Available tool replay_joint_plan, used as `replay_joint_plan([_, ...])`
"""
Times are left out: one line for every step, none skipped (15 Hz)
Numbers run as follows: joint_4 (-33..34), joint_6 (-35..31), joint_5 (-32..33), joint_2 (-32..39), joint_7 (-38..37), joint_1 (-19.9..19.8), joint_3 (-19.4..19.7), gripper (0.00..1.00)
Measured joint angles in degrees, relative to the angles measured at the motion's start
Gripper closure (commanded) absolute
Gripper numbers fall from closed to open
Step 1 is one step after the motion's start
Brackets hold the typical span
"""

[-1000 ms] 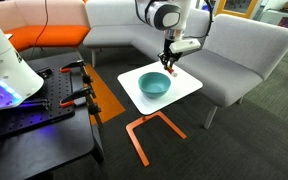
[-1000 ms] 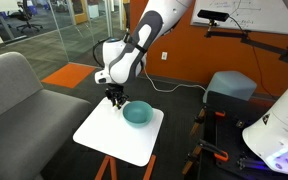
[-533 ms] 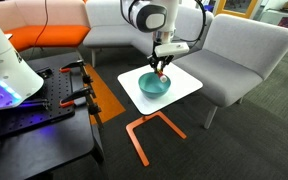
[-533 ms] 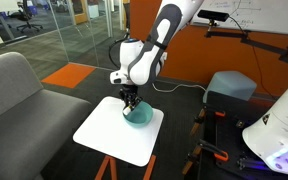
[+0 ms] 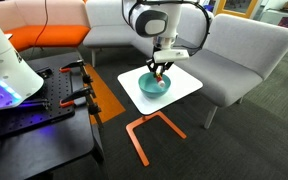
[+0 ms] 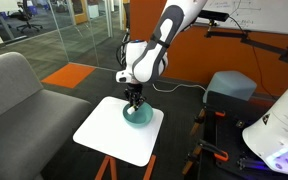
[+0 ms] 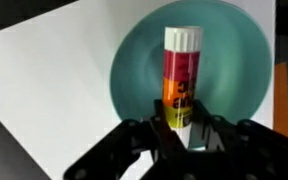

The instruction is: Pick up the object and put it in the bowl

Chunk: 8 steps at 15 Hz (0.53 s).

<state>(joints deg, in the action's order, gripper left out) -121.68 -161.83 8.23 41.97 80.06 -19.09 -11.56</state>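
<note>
Stick-shaped object point(image 7: 181, 80) with a white cap, a red, orange and yellow label and a pale lower end shows in the wrist view. It runs from between the fingers of the black Robotiq gripper point(image 7: 181, 128) out across the middle of the round teal bowl point(image 7: 134, 70). Its capped end points away from the gripper, and its lower end is partly hidden by the finger linkages. From this angle I cannot tell whether it hangs above the bowl or already lies on the bowl's floor. The fingers flank the stick closely on both sides, but whether their pads press on it or stand just clear of it cannot be made out.

In both exterior views the gripper point(image 5: 159, 70) point(image 6: 134, 100) points straight down over the bowl point(image 5: 149, 88) point(image 6: 139, 117), low and close to its rim. The stick itself is small there but can be seen between the fingers, at the bowl.

The bowl sits on a white square tabletop point(image 5: 189, 85) point(image 6: 109, 135) point(image 7: 54, 90), towards one side rather than at its centre. The tabletop stands on a thin orange metal frame point(image 5: 144, 135) over dark carpet. A grey upholstered sofa point(image 5: 234, 50) wraps around behind the table, and its seat appears in an exterior view point(image 6: 14, 90).
</note>
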Motion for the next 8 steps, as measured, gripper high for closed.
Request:
replay_joint_plan([0.2,0.2,0.0,0.3,0.1,-0.8,-0.6,0.28])
replay_joint_plan([0.3,0.4,0.0,0.4,0.2,-1.5,-1.2,0.21])
replay_joint_plan([0.5,0.5,0.0,0.4,0.4,-2.0,-1.8,0.12])
replay_joint_plan([0.6,1.0,0.0,0.3,0.7,-2.5,-2.4,0.05])
replay_joint_plan([0.8,2.3,0.0,0.0,0.8,-2.8,-3.2,0.00])
replay_joint_plan([0.9,4.7,0.0,-0.5,0.9,-2.9,-3.8,0.00])
replay_joint_plan([1.1,7.6,0.0,-1.3,0.9,-2.7,-4.2,0.00])
replay_joint_plan([1.1,10.4,0.0,-2.3,0.9,-2.3,-4.3,0.00])
